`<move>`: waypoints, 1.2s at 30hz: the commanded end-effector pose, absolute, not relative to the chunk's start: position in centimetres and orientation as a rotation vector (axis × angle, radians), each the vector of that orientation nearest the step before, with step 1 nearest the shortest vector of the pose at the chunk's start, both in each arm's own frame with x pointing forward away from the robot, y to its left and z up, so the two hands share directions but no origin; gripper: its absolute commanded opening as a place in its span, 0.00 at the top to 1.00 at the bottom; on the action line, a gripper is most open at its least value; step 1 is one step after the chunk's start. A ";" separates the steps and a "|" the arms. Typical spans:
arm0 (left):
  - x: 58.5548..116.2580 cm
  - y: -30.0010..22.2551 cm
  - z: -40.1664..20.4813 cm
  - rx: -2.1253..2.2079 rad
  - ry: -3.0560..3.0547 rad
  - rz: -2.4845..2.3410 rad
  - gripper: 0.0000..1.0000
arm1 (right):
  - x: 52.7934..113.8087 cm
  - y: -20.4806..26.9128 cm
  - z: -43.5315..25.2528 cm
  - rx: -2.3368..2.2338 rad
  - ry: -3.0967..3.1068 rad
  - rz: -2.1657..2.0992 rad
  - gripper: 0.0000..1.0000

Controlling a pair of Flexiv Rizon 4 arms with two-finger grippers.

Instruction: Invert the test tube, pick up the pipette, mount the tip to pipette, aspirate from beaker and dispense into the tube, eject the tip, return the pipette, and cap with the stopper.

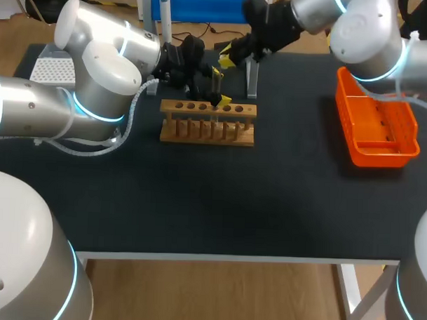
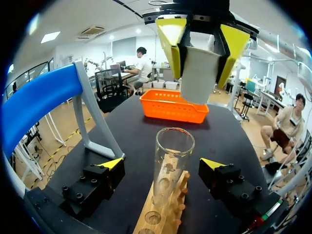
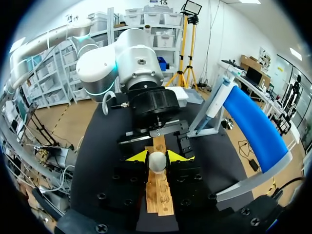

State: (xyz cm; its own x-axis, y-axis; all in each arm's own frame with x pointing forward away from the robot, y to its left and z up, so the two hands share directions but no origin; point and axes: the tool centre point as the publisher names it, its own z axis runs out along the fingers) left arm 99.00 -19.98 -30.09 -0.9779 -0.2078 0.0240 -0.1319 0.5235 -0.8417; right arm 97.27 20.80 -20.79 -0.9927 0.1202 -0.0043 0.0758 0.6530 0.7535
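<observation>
Tabletop: black table (image 1: 219, 202); we see a wooden rack (image 1: 207, 132) at centre and an orange basket (image 1: 361, 154) at right.
Test tube (image 2: 170, 165): upright in the rack, mouth open.
Our left gripper (image 2: 161, 168): fingers apart, flanking the tube without touching it.
Our right gripper (image 3: 158, 157): clamped on a white stopper (image 3: 157, 163) above the tube.
Pipette (image 1: 205, 5): mostly white, upper middle.

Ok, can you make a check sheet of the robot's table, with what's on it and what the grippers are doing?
Surface: black table, no spills seen.
Job's things: tube upright in rack; stopper above the tube; pipette on its stand; tip box at far left.
Clutter: orange basket.
Grippers: left gripper open, a finger on each side of the tube; right gripper shut on the stopper.
Cables: cable looped on the left arm.
Surroundings: lab with people and shelves.
</observation>
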 end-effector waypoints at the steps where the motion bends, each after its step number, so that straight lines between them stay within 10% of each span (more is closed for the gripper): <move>1: 99.0 -20.0 -30.1 -0.298 2.674 -1.466 0.00 | 97.4 21.0 -20.5 0.168 2.825 1.252 1.00; 36: 99.0 -20.0 -30.1 -0.298 2.674 -1.466 0.00 | 98.2 22.1 -21.5 0.186 2.849 1.214 1.00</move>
State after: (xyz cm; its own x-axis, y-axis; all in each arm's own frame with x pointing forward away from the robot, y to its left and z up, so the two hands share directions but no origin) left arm 99.00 -19.98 -30.09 -0.9779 -0.2078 0.0240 -0.1319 0.5235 -0.8417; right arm 98.03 22.03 -21.44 -0.9919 0.1266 0.0079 0.0931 0.6845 0.7230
